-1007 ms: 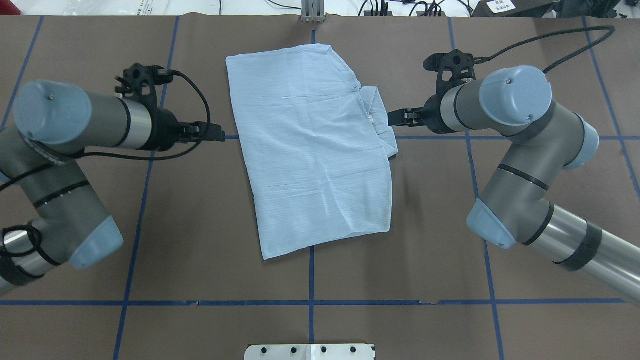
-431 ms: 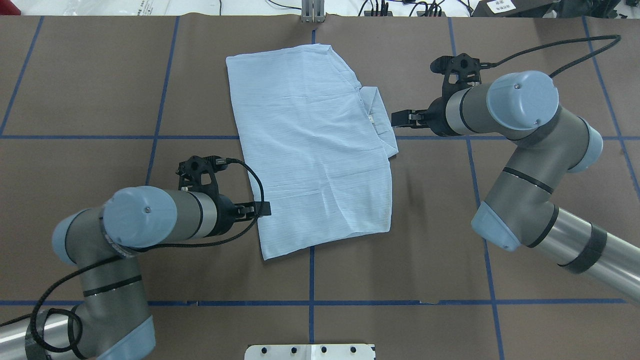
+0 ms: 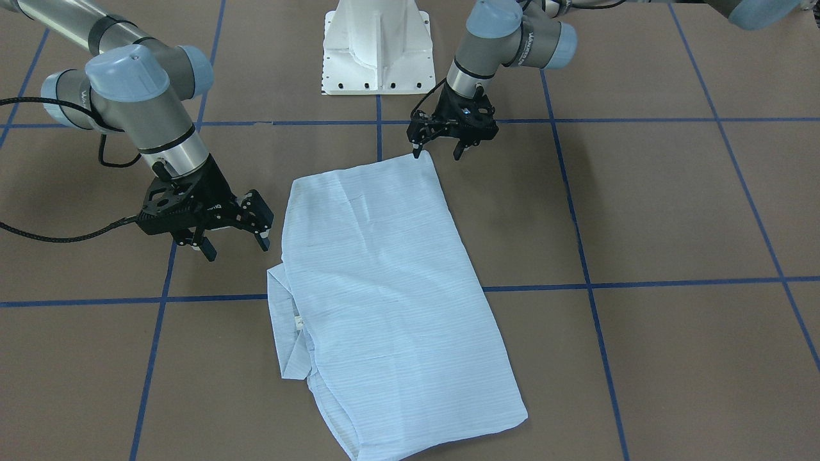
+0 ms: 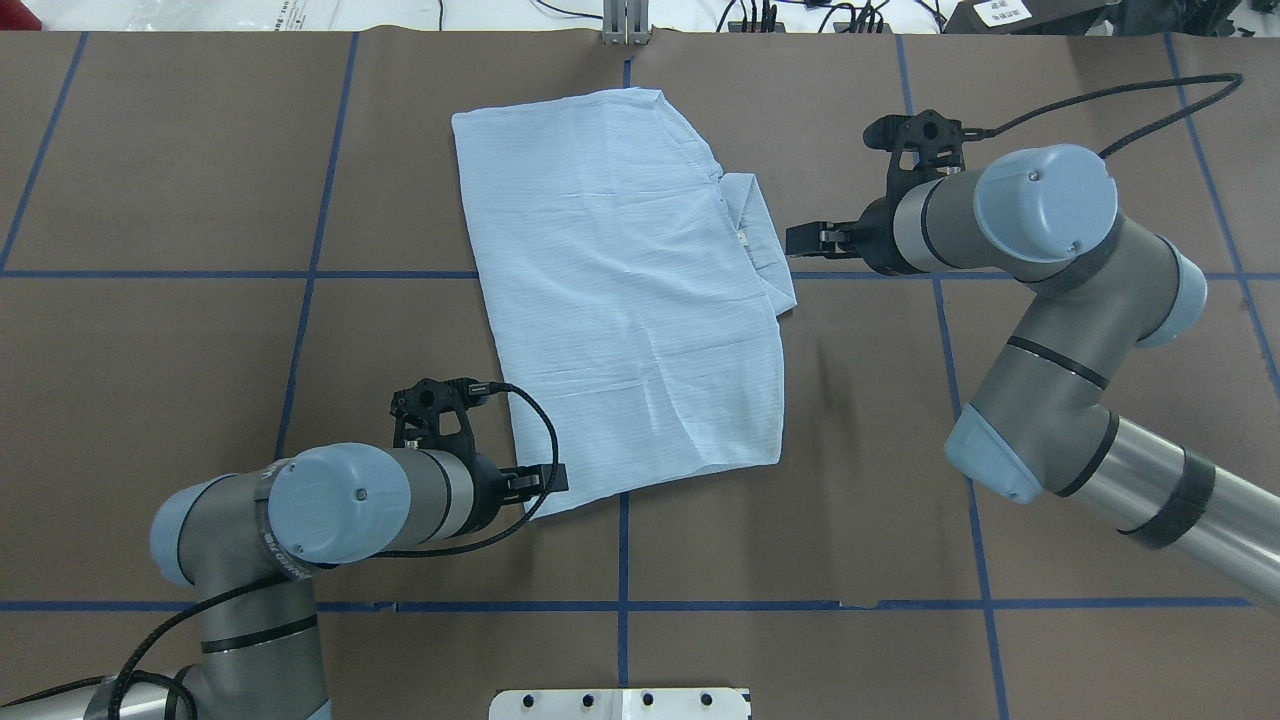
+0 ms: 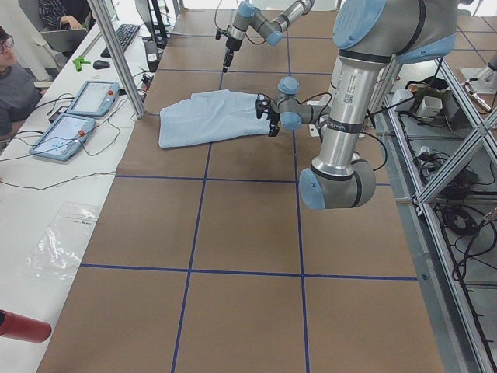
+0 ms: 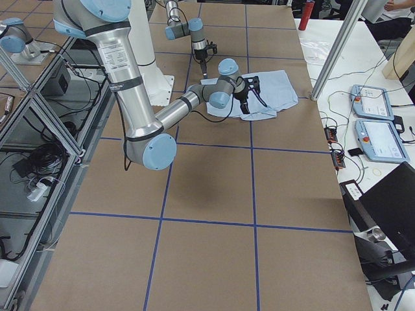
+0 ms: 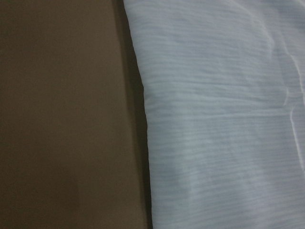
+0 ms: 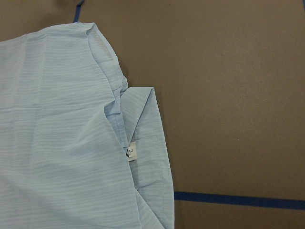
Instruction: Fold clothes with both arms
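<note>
Now, at the left of the overhead view we find the left arm [image 4: 340, 505] bent low over the brown table [image 4: 150, 380], with the left gripper [image 4: 552, 480] at the near left corner of the shirt [image 4: 620, 300]. From above, its fingers line up edge-on and we cannot read them. The front-facing view settles it: the jaws stand apart, one fingertip [image 3: 416, 152] right at the cloth's corner, the other over bare table beside the edge. Whether that fingertip touches the fabric we cannot tell. The left wrist camera shows only the shirt's straight edge against the brown surface.

In the middle, the pale blue, finely striped shirt lies flat, folded to a rough rectangle and tilted across a crossing of blue tape lines [image 4: 200, 273] (a few soft creases run over it). Its collar [image 4: 762, 225] pokes out on the right side. The right wrist camera gives what the wider views barely show: a small white neck label [image 8: 131, 151] at the collar's inner edge, printed with a 3.

At the right, the right arm [image 4: 1045, 195] reaches in level with the collar, and the right gripper [image 4: 797, 240] hangs just beside it, clear of the cloth. Here too only the front-facing view shows the jaws, spread wide and empty. The exterior left view adds a person [image 5: 15, 78] at a bench past the table's far edge.
</note>
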`<action>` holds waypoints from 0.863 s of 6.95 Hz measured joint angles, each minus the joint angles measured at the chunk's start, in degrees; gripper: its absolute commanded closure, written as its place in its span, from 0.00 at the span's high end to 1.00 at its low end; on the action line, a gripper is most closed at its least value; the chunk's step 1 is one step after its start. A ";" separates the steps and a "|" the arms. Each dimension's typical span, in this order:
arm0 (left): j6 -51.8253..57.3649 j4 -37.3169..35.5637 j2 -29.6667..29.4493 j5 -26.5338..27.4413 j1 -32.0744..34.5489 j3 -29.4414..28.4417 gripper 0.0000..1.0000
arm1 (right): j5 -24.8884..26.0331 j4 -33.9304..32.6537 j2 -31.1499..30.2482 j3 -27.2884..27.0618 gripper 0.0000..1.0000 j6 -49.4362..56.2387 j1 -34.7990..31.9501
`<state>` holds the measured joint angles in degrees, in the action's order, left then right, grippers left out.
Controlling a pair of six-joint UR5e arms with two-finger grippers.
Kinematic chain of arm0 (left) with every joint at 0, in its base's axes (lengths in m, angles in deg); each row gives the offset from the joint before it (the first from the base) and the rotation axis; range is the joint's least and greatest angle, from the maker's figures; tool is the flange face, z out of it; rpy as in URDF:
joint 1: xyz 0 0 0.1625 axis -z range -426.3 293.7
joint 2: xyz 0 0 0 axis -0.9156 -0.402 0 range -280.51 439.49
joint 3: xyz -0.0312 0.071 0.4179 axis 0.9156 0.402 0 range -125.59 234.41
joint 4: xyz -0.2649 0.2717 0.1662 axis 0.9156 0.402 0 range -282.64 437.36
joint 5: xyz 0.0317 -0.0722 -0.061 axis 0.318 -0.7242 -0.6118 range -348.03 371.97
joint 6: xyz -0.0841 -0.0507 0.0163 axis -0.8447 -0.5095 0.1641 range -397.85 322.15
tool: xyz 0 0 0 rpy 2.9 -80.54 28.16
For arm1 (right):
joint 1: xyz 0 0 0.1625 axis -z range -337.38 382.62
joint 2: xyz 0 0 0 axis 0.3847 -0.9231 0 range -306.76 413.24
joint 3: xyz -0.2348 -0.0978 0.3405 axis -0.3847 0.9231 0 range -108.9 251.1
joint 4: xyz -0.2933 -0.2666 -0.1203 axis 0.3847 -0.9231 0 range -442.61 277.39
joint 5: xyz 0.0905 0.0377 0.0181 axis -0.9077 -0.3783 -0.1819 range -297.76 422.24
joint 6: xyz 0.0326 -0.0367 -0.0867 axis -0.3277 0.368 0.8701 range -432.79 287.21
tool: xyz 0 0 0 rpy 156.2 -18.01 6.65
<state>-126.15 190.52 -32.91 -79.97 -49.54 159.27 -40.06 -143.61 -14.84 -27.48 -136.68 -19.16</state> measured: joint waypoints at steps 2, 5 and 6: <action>-1.03 -0.72 -0.95 0.11 -0.66 -0.53 0.57 | 0.09 0.00 -0.07 0.11 1.00 -0.01 0.02; -1.15 -0.83 -2.12 0.10 -0.71 -1.43 0.57 | 0.16 0.00 -0.08 0.21 1.00 -0.01 0.03; -1.12 -0.84 -2.17 0.10 -0.69 -1.63 0.57 | 0.16 0.00 -0.11 0.25 1.00 0.00 0.04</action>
<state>-127.27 189.68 -35.08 -79.87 -50.23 157.64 -39.89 -143.61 -14.95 -27.23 -136.69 -19.12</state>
